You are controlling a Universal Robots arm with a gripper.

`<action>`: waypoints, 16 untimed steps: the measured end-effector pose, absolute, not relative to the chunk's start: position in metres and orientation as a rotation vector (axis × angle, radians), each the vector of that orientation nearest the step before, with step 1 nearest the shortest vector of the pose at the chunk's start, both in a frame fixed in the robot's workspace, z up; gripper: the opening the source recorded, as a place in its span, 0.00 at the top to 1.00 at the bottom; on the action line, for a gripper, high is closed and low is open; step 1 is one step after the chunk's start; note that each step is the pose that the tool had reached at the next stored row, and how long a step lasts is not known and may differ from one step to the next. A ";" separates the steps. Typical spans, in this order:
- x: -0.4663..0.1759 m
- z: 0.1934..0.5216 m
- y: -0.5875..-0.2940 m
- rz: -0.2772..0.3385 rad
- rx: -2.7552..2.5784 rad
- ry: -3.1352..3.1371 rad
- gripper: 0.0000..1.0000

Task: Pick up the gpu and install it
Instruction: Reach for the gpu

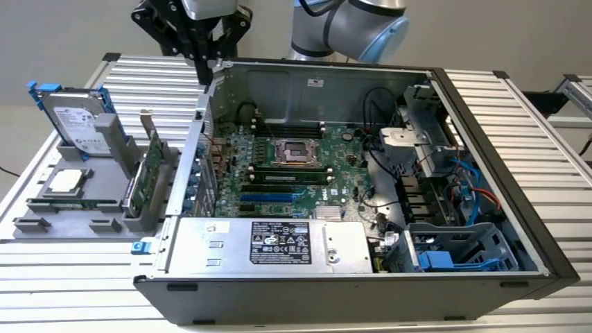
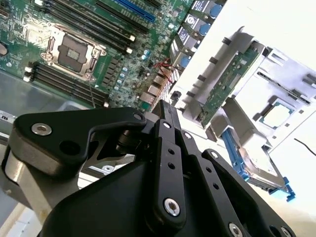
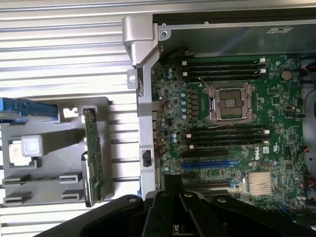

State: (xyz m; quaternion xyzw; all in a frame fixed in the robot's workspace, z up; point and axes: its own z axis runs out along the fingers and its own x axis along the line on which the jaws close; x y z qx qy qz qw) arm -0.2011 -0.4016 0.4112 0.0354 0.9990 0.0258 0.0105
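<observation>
The gpu (image 1: 148, 173) is a green card standing on edge in a slot of the grey holder tray (image 1: 55, 229), at the exterior view's left of the open computer case (image 1: 351, 291). Its silver bracket (image 1: 146, 126) points up. Both wrist views also show the gpu (image 3: 92, 148) (image 2: 224, 86) in its slot. My gripper (image 1: 204, 75) hangs shut and empty above the case's rear corner, behind the tray and higher than the card. Its black fingers (image 2: 167, 111) point down at the case wall beside the motherboard (image 3: 227, 128).
On the tray are a silver hard drive with blue rails (image 1: 79, 121), a processor chip (image 1: 65, 182) and a narrow memory stick (image 1: 74, 205). In the case, the power supply (image 1: 268, 246) lies at the front, with cables and a drive cage (image 1: 444, 250) at the exterior view's right.
</observation>
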 end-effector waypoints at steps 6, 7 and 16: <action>-0.209 0.411 -0.402 0.082 0.110 3.117 1.00; -0.210 0.411 -0.402 0.082 0.111 3.117 1.00; -0.222 0.411 -0.403 0.084 0.110 3.117 1.00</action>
